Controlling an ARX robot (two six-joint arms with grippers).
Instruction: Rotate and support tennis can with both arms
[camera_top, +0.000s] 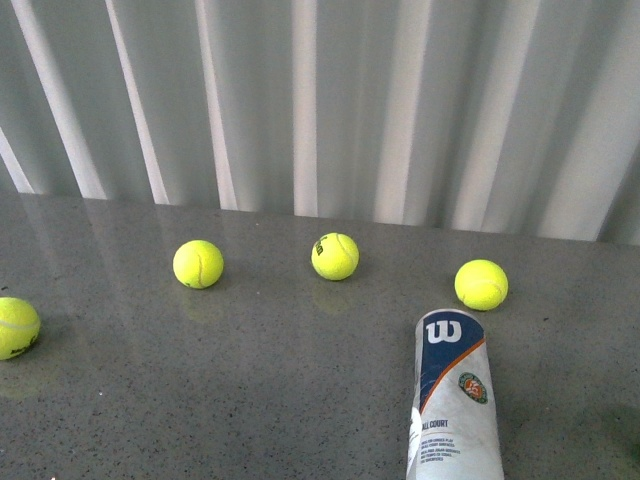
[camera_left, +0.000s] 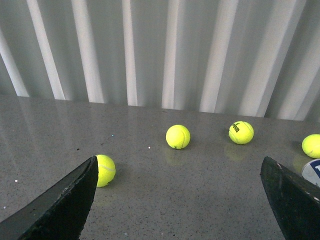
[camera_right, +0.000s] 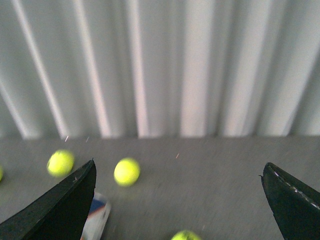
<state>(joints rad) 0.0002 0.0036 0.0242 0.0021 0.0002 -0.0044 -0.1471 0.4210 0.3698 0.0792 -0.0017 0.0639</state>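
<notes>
The tennis can (camera_top: 454, 398) lies on its side on the grey table at the front right, its navy end with the white "W" pointing away from me and its near end cut off by the frame edge. Neither arm shows in the front view. In the left wrist view my left gripper (camera_left: 179, 167) is open over the table, and a sliver of the can (camera_left: 312, 171) peeks in beside one black finger. The right wrist view is blurred. There my right gripper (camera_right: 179, 170) is open, with the can's end (camera_right: 97, 215) just behind one finger.
Several yellow tennis balls lie loose on the table: one at the far left (camera_top: 15, 327), one left of centre (camera_top: 198, 264), one in the middle (camera_top: 335, 256), one just beyond the can (camera_top: 481, 284). A white corrugated wall (camera_top: 320, 100) closes the back.
</notes>
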